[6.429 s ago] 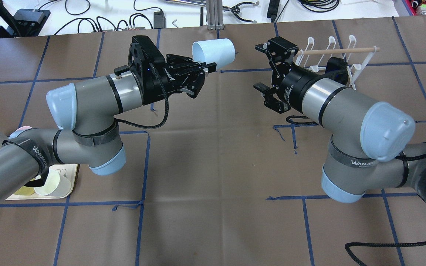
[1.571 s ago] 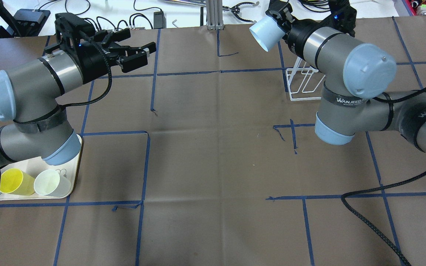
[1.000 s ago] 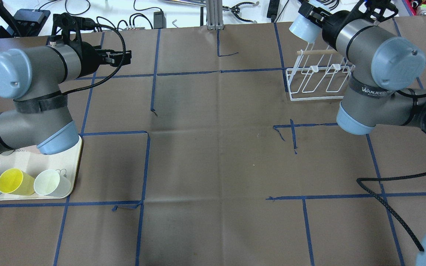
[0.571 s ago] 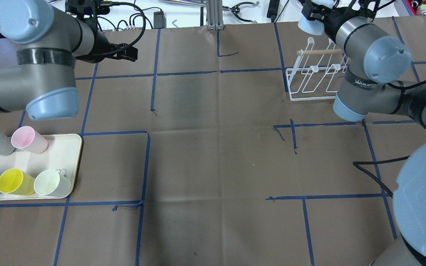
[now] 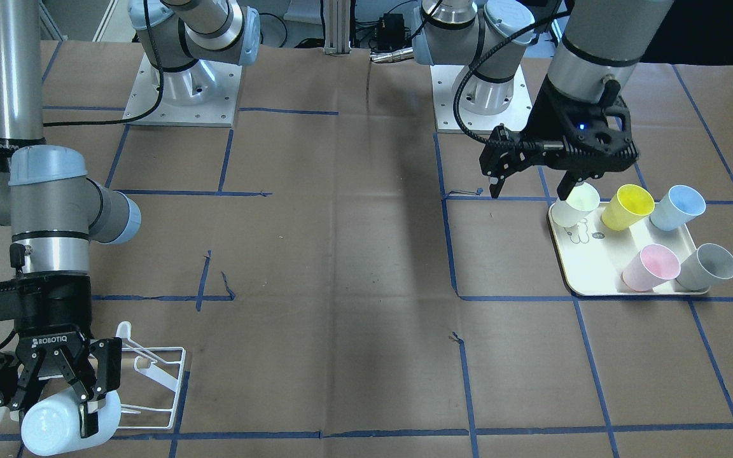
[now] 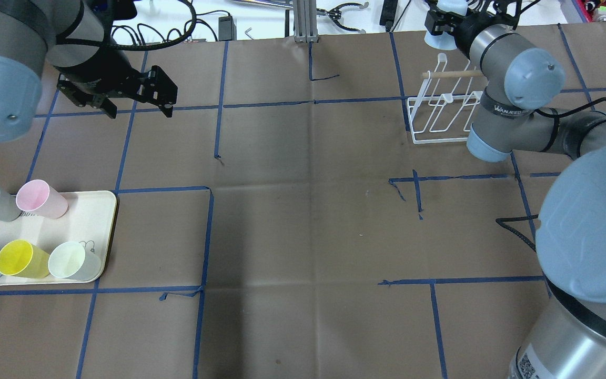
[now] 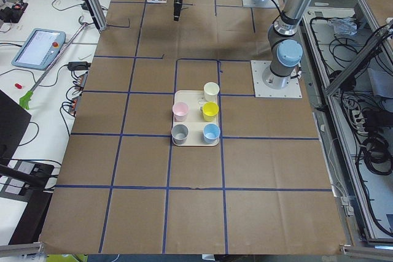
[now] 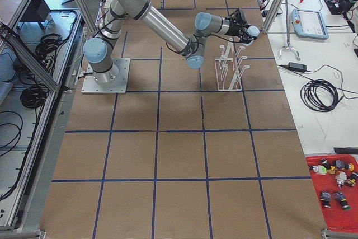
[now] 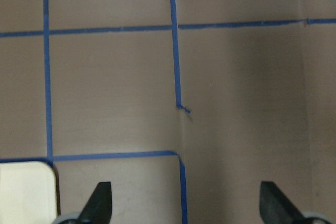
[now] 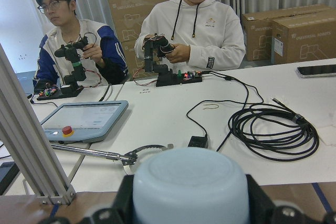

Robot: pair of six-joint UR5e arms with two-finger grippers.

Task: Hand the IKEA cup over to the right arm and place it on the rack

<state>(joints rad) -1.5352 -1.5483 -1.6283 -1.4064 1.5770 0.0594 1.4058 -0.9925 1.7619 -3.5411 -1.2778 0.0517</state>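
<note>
Seen from across the table, the right gripper [image 5: 45,412] sits at the lower left of the frame, its fingers closed around a pale blue cup [image 5: 55,431]. The cup is beside the near end of the white wire rack [image 5: 144,362] and not yet on a prong. At the upper right, the left gripper [image 5: 532,187] hangs with its fingers spread and empty over the edge of a cream tray [image 5: 595,280] holding five other cups. From overhead, the cup [image 6: 436,38] is at the top right in the right gripper [image 6: 442,23], just past the far end of the rack [image 6: 440,113]. The left gripper [image 6: 140,111] is at the upper left, well apart from it. From the right end of the table, the cup [image 8: 252,31] appears raised above and beyond the rack [image 8: 229,68]. The left wrist camera shows two fingertips [image 9: 100,203] wide apart over bare brown paper. The right wrist camera shows the cup [image 10: 189,187] filling the lower centre between the fingers. The hand-over looks complete. What seems left is lowering the cup onto a prong and letting go.
</note>
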